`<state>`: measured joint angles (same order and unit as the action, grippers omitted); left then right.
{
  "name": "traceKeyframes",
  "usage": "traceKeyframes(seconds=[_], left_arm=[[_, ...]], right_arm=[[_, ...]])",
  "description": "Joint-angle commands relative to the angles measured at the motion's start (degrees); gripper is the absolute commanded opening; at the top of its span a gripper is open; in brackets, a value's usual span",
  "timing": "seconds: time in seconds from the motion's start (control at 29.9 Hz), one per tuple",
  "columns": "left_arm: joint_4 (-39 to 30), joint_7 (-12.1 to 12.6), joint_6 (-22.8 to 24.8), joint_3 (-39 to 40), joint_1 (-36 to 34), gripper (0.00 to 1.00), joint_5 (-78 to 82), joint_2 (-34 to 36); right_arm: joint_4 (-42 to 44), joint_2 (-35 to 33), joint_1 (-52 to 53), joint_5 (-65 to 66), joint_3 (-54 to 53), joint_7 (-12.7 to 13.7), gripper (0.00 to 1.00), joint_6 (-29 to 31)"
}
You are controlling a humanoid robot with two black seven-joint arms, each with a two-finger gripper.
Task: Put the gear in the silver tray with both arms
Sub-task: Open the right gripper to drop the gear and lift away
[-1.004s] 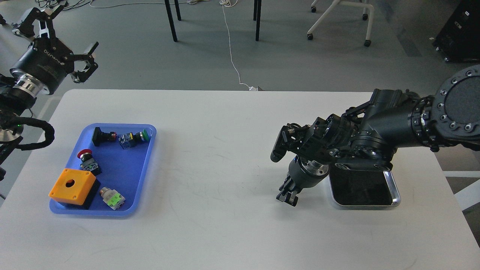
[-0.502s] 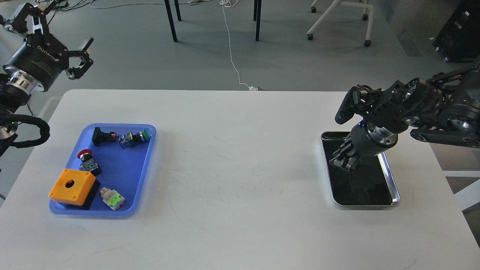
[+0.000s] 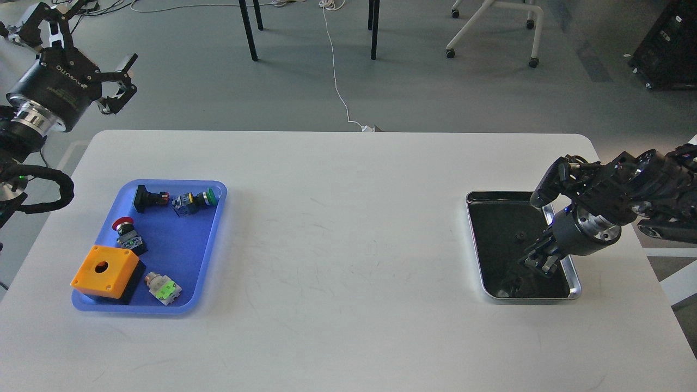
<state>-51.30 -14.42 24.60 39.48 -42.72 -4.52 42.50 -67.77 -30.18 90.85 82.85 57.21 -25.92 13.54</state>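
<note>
Head view: right gripper (image 3: pixel 540 263) hovering over near-right corner of silver tray (image 3: pixel 472 239); fingers dark, gap and any load not discernible. Small dark piece (image 3: pixel 519 237), possibly the gear, lying mid-tray. Left gripper (image 3: pixel 81 41) spread wide, empty, well beyond blue tray (image 3: pixel 215 239), far left of silver tray. Risking rim contact: wrist sitting close above right rim, possibly shoving tray.

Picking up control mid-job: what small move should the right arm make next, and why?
Probably lift the right gripper clear of the shiny rectangular silver tray, back toward the right. A small dark part, possibly the gear, lies on the tray's dark bottom, apart from the gripper, which looks to carry nothing.
</note>
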Motion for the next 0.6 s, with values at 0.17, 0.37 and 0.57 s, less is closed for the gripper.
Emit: traceKeyframes(seconds=[0.17, 0.37, 0.57], left_arm=[[0.06, -0.17, -0.17, -0.01, 0.18, 0.98, 0.13, 0.21], [-0.03, -0.09, -0.34, -0.01, 0.09, 0.98, 0.13, 0.21], [-0.03, 0.18, -0.34, 0.07, -0.35, 0.98, 0.21, -0.32]], right_arm=[[-0.08, -1.63, -0.15, -0.06, -0.35, -0.01, 0.55, 0.0], [0.88, -4.53, 0.12, -0.93, -5.42, 0.08, 0.7, -0.26], [7.9, -7.26, -4.18, -11.64, -24.49, 0.43, 0.98, -0.09]])
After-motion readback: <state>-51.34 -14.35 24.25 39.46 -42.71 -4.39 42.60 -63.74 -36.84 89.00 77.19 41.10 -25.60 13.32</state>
